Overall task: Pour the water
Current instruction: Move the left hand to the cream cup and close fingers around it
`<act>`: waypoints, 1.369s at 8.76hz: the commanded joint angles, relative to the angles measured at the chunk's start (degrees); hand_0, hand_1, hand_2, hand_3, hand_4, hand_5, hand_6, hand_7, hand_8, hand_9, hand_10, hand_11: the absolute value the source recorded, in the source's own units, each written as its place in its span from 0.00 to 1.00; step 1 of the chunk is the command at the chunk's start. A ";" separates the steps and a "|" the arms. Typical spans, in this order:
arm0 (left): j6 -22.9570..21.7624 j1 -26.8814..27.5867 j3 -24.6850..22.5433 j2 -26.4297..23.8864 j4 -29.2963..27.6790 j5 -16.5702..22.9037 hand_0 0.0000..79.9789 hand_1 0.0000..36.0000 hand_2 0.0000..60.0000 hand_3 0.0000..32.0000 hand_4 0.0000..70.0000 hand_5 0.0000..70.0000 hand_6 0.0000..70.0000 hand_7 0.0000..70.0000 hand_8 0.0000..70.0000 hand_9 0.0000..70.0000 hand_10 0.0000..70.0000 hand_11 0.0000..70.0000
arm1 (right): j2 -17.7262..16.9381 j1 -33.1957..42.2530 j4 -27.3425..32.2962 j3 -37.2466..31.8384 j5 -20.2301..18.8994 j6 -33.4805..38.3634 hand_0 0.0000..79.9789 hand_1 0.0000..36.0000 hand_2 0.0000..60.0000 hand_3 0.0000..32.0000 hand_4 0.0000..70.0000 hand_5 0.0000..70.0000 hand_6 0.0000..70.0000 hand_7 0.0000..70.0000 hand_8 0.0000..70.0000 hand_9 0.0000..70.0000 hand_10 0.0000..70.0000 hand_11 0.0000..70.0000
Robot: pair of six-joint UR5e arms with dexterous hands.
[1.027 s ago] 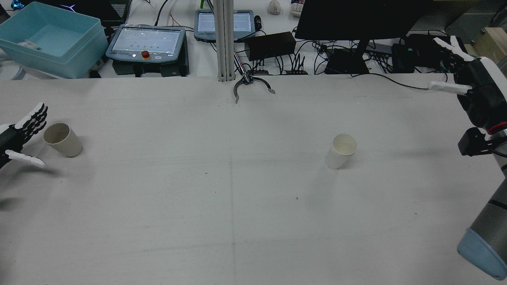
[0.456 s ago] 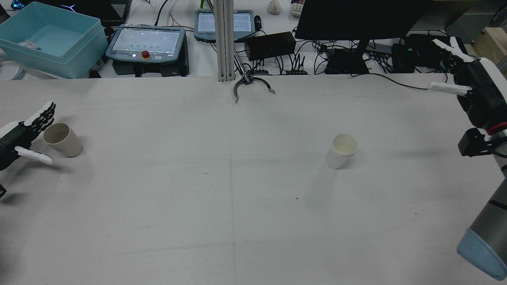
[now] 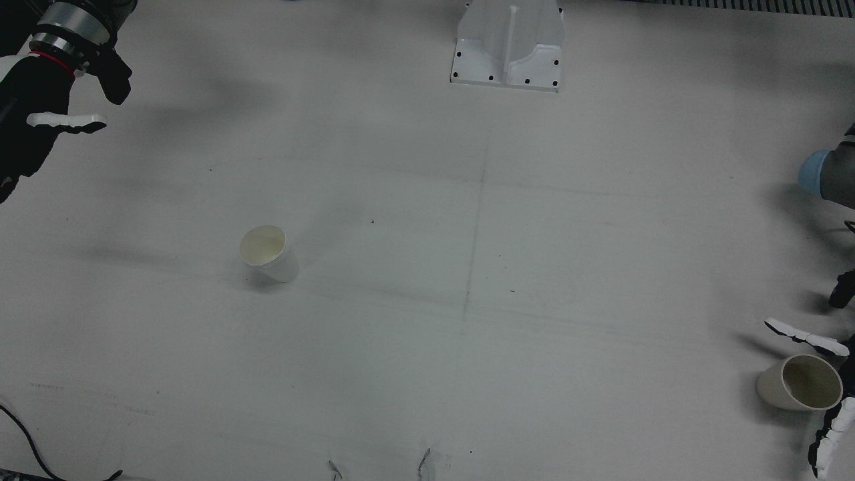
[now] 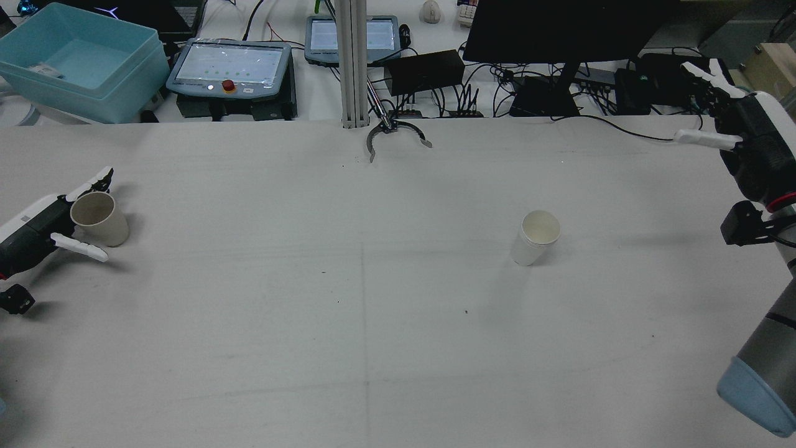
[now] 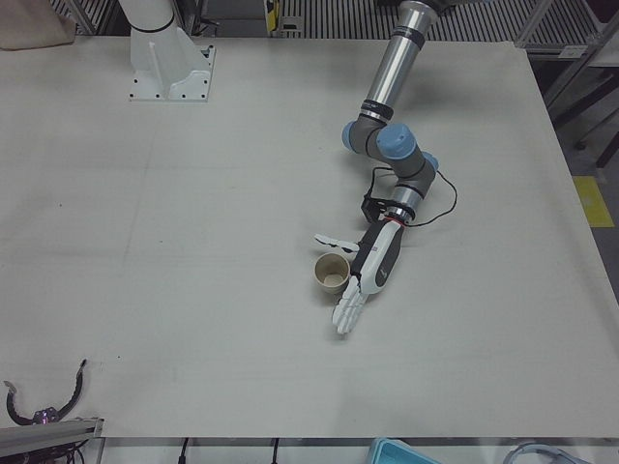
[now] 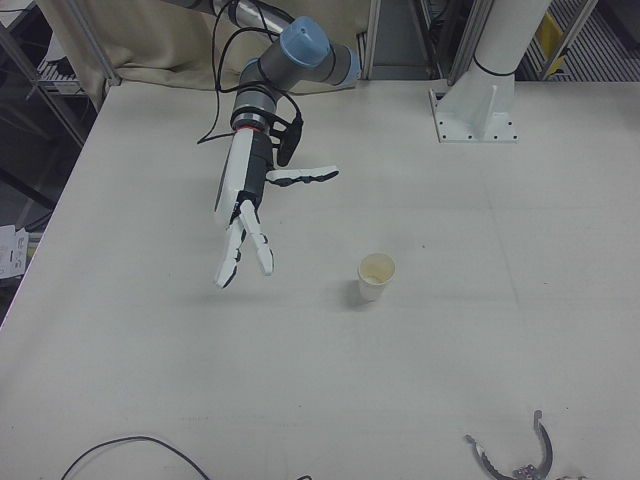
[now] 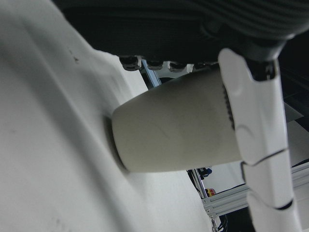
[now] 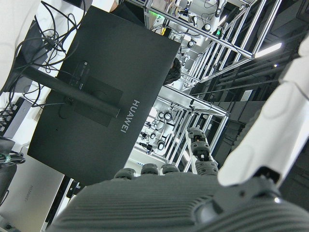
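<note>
Flanking the beige cup (image 4: 99,218) — left hand (image 4: 37,230), fingers spread.

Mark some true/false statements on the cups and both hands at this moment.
1. The left hand is around the beige cup, fingers spread. True.
2. The beige cup lies on its side. False: it stands upright on the table.
3. The right hand holds the white cup. False: it hovers open, well apart from it.
4. The white cup stands upright. True.
5. Both cups sit side by side. False: they stand far apart, on opposite halves of the table.
</note>
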 commanded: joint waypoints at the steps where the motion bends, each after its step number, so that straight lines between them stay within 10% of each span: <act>1: -0.36 -0.08 -0.04 -0.24 0.99 -0.05 0.68 0.53 0.00 0.00 0.11 0.00 0.00 0.00 0.01 0.03 0.02 0.07 | 0.00 0.57 0.12 0.03 0.00 0.06 0.54 0.19 0.00 0.00 0.09 0.03 0.02 0.01 0.02 0.02 0.00 0.00; 6: -1.94 -0.34 -0.39 -0.06 2.83 0.04 0.71 0.62 0.05 0.00 0.13 0.04 0.00 0.00 0.01 0.03 0.03 0.08 | -0.09 0.74 0.12 -0.06 0.00 0.15 0.53 0.18 0.00 0.00 0.09 0.04 0.02 0.01 0.03 0.03 0.00 0.00; 11: -2.82 -0.95 -3.37 -0.06 6.44 0.04 0.69 0.50 0.07 0.00 0.49 0.74 0.03 0.08 0.00 0.02 0.05 0.09 | -0.09 0.75 0.12 0.03 0.00 0.23 0.53 0.18 0.00 0.00 0.09 0.03 0.02 0.01 0.03 0.03 0.00 0.00; 12: -2.91 -1.13 -4.25 -0.06 7.23 0.04 0.72 0.67 0.31 0.00 0.49 0.86 0.04 0.10 0.02 0.04 0.05 0.10 | -0.09 0.66 0.12 0.03 0.00 0.23 0.53 0.18 0.00 0.00 0.09 0.03 0.02 0.01 0.03 0.02 0.00 0.00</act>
